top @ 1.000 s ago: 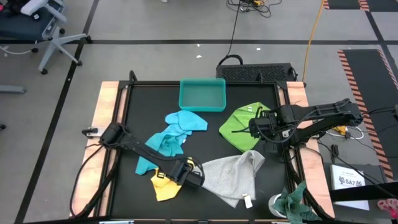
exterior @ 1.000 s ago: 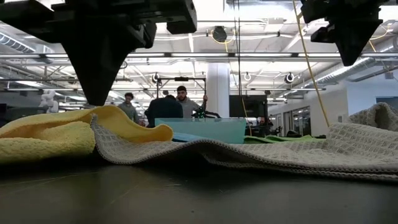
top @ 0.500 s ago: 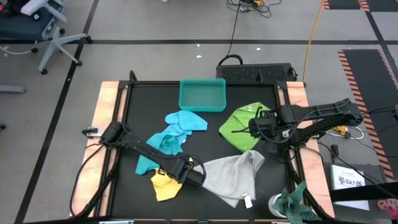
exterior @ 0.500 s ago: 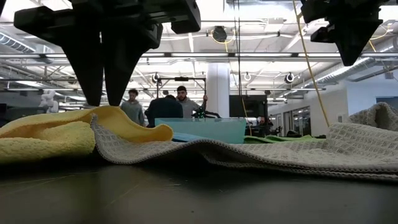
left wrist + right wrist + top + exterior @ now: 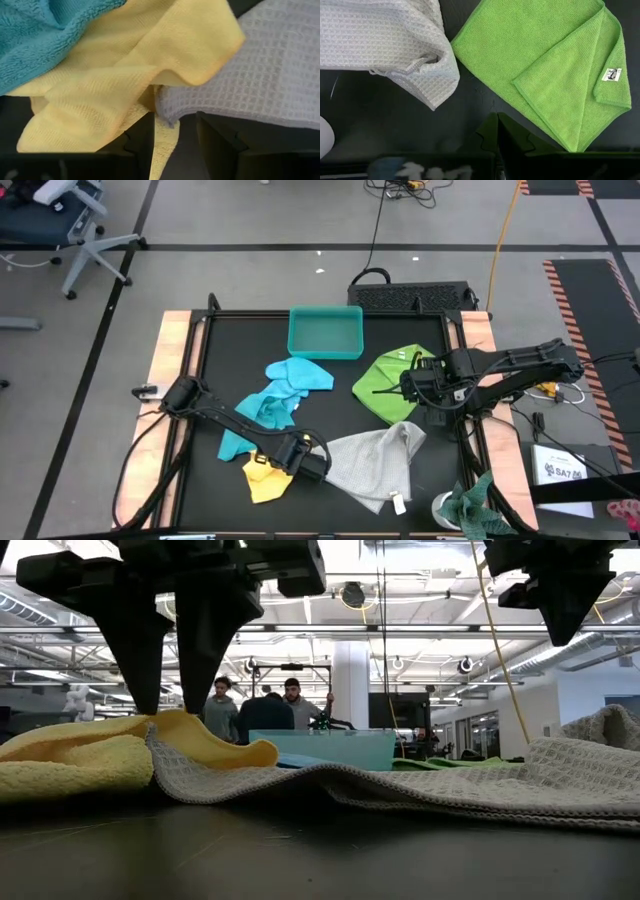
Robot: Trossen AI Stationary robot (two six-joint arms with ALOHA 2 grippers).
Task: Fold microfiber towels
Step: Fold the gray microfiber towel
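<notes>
My left gripper (image 5: pixel 300 457) points down, open, over the spot where the yellow towel (image 5: pixel 265 480) meets the pale grey towel (image 5: pixel 375 465). In the left wrist view a yellow edge (image 5: pixel 162 145) and a grey corner (image 5: pixel 167 112) lie between its fingers. A light blue towel lies crumpled beyond it. The lime green towel (image 5: pixel 388 383) lies folded at the right. My right gripper (image 5: pixel 412 385) hangs shut high above that towel's near edge (image 5: pixel 520 107), touching nothing. My left gripper (image 5: pixel 170 708) stands open, pointing down, with its fingertips (image 5: pixel 146 705) level with the top of the yellow towel's hump (image 5: pixel 180 725). I cannot tell whether they touch the cloth.
A teal plastic tray (image 5: pixel 325 332) stands at the table's far middle. A mottled dark green rag (image 5: pixel 470 510) lies off the near right corner. Bare black tabletop (image 5: pixel 215 350) shows at the far left. People stand in the room behind the table.
My left gripper has opened, its fingers spreading apart over the yellow towel while the hand stays in place. The yellow and grey towels lie as before.
</notes>
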